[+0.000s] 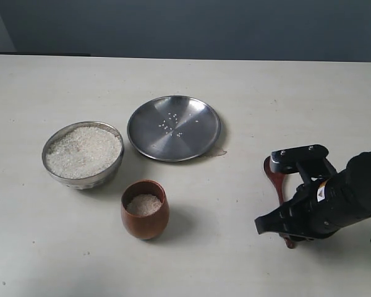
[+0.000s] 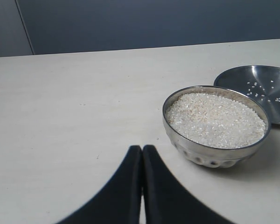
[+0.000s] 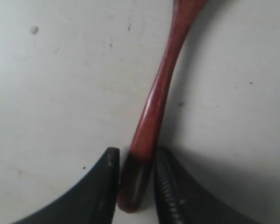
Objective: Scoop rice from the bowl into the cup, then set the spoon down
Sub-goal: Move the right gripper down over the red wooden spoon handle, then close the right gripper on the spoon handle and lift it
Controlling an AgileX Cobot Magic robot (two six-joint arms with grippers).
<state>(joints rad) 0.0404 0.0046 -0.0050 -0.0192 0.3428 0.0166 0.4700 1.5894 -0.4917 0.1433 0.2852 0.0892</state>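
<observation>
Your table [image 1: 49,247], plate [image 1: 195,141] with stray grains, bowl [image 1: 80,182] full of rice [image 1: 83,150], right claw [image 3: 136,156] jaws flanking spoon [image 3: 161,88] handle end on table, pinching or not you cannot tell, left claw [image 2: 142,161] closed, empty, cup [image 1: 142,226] part-filled, near bowl.

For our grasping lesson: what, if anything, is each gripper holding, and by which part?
Left gripper: nothing, shut. Right gripper brackets the handle end of the slim reddish-brown wooden spoon; whether it grips cannot be told.
</observation>
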